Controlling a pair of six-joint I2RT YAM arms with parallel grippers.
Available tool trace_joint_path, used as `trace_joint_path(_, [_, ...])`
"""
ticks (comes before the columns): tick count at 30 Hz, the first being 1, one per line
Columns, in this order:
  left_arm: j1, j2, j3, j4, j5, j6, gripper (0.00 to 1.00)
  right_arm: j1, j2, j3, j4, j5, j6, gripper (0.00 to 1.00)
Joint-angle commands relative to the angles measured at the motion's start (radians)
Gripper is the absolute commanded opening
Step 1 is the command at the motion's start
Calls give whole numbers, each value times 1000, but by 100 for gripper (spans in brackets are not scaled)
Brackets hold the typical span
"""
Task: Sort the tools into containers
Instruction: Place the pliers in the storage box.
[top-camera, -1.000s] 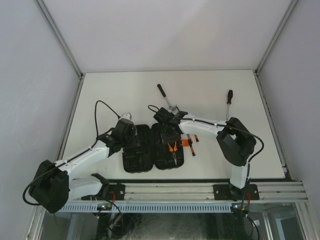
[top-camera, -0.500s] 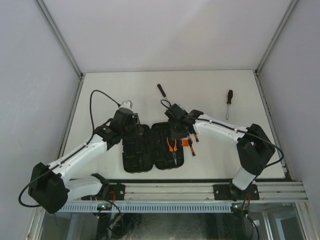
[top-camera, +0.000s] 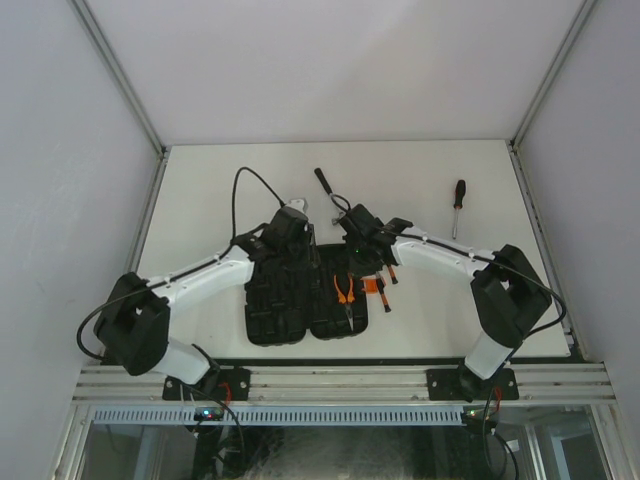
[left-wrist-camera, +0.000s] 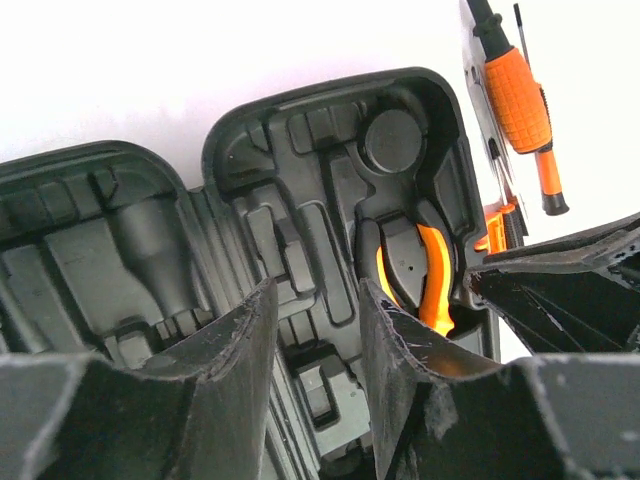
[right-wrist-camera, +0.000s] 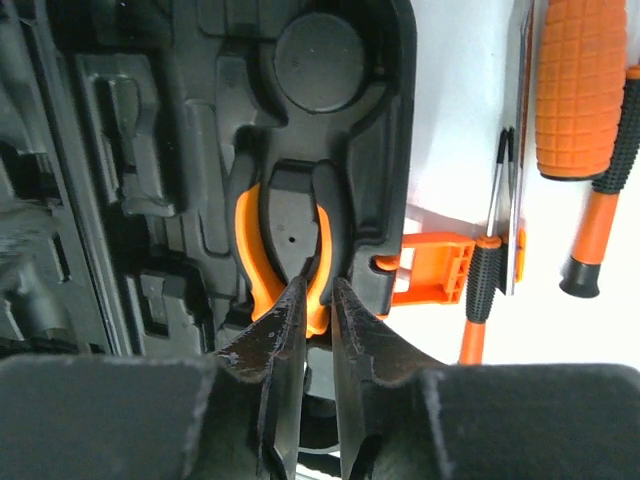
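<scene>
1. A white tabletop (top-camera: 220, 190) carries the whole job, with tools loose on it so that either arm can reach them.
2. The black tool case (top-camera: 272, 320) lies near the front edge, between the two arms. Both halves are flat and open, moulded slots facing up to take the tools.
3. The left pincer (left-wrist-camera: 316, 300) hovers over the case's hinge line with its jaws apart and nothing between them, probably placed to steady the case.
4. The right pincer (right-wrist-camera: 319, 288) is down in the right half, jaws drawn nearly together on either side of one orange handle. Whether they actually pinch it cannot be told.
5. The hammer (top-camera: 322, 183) lies beyond the case, not yet sorted, its head hidden behind the arms.
6. The long black-handled screwdriver (top-camera: 458, 200) lies far off to the right, well apart from the case.
7. The orange-handled pliers (right-wrist-camera: 250, 255) sit in their shaped recess in the right half, looking seated or nearly so.
8. Slim screwdrivers (right-wrist-camera: 478, 300) lie just outside the case, beside its orange latch (right-wrist-camera: 430, 265).
</scene>
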Motion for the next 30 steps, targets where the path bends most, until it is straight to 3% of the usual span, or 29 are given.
trace_joint_path(1, [-14, 41, 69, 62, 41, -19, 42, -17, 11, 16, 60, -44, -13, 13])
trace_joint_path(30, [-87, 166, 28, 165, 123, -61, 37, -24, 105, 56, 28, 14, -28, 10])
